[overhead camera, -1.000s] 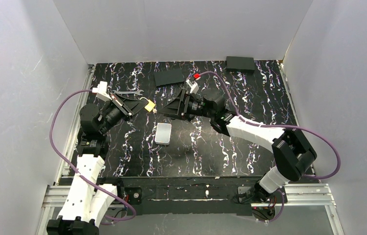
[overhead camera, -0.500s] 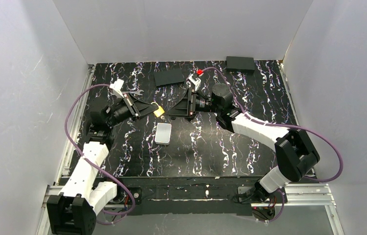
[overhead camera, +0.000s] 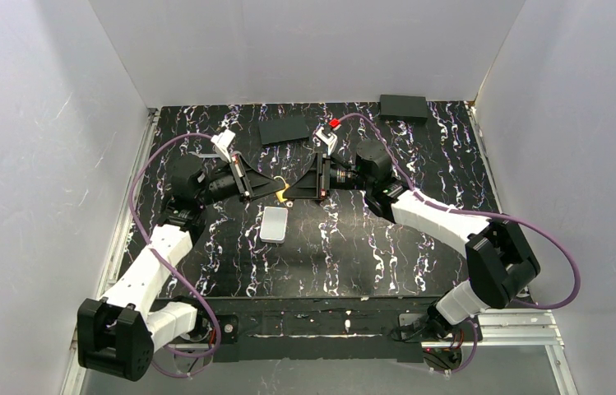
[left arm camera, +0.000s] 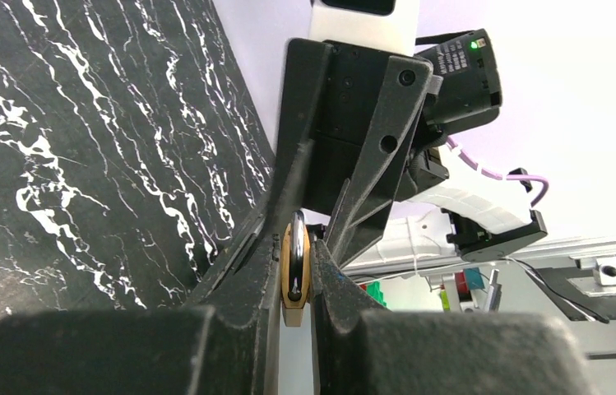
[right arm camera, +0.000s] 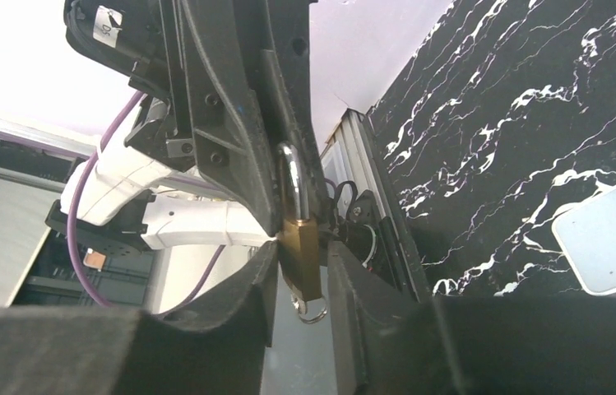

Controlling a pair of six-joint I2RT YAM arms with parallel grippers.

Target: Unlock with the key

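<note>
A brass padlock (overhead camera: 285, 195) hangs in the air between the two arms, above the middle of the black marbled table (overhead camera: 386, 247). My left gripper (left arm camera: 294, 265) is shut on the padlock (left arm camera: 296, 276), pinching its body and steel shackle edge-on. My right gripper (right arm camera: 302, 251) straddles the lower body of the padlock (right arm camera: 300, 247); its jaws stand close on both sides, and a slim gap shows on the right. A small silver ring (right arm camera: 313, 311) dangles from the padlock's underside. The key itself cannot be made out.
A pale rectangular box (overhead camera: 274, 224) lies flat on the table just below the grippers and also shows in the right wrist view as the pale box (right arm camera: 609, 239). Two flat black blocks (overhead camera: 284, 129) (overhead camera: 404, 107) lie at the back. White walls enclose the table.
My left arm has swung right and carried the padlock to the right gripper. The right gripper's jaws have narrowed around the padlock's body.
</note>
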